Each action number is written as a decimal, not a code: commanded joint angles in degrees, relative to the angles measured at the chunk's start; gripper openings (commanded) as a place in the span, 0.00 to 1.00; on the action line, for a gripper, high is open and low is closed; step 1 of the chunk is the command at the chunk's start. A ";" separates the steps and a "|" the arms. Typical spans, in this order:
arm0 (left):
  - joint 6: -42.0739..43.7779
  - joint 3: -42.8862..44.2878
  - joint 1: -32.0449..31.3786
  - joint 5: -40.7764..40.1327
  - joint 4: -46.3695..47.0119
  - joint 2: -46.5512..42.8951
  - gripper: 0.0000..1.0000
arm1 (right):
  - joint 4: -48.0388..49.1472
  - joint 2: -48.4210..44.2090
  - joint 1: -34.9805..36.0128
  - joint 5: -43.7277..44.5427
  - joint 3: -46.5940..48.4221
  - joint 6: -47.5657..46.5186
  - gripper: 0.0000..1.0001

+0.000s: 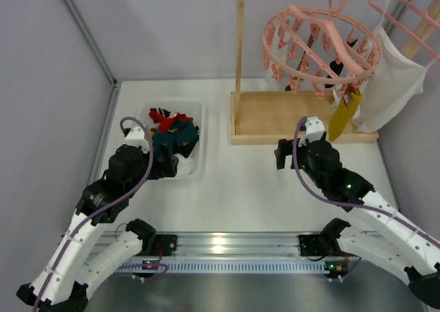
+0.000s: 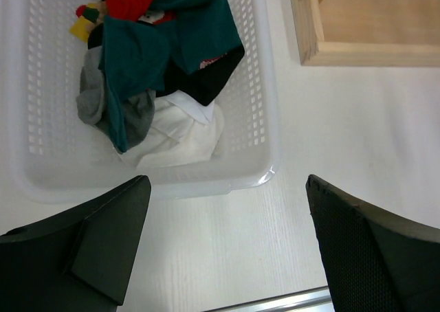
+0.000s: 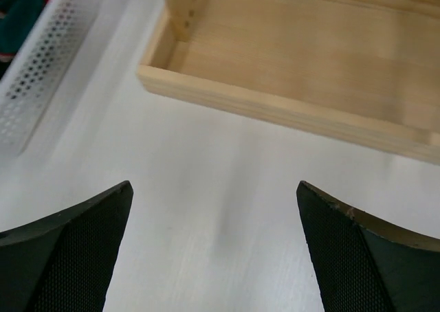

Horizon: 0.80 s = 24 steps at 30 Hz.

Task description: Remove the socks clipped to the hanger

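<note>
left gripper [image 2: 230, 212] wide and empty over the basket [image 2: 269, 119], right gripper [image 3: 213, 216] wide and empty above the table by the base [image 3: 289, 113], yellow sock [image 1: 344, 117] clipped on hanger [image 1: 320, 47] above; a sideways tug could swing the hanger and lose the grip.

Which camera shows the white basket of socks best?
The left wrist view: the basket fills much of the frame, its socks plainly visible. The top external view shows it small, partly behind the left arm. The right wrist view catches only a perforated edge.
</note>
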 commanded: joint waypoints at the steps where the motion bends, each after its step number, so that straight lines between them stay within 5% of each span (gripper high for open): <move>1: 0.79 -0.38 0.10 3.60 4.18 -0.68 0.98 | -4.16 -8.48 -5.82 8.54 -3.65 1.53 0.99; 10: 0.79 -1.53 0.10 6.15 4.97 -2.35 0.98 | 2.42 -13.69 -26.65 3.91 -10.33 2.76 0.99; 18: 1.58 -2.23 -0.43 9.14 6.12 -4.37 0.98 | 30.69 -9.48 -39.85 -4.10 -22.29 2.94 0.97; 24: 1.93 -2.58 -0.87 10.46 6.73 -5.87 0.98 | 45.91 2.82 -42.67 -10.16 -24.40 1.09 0.95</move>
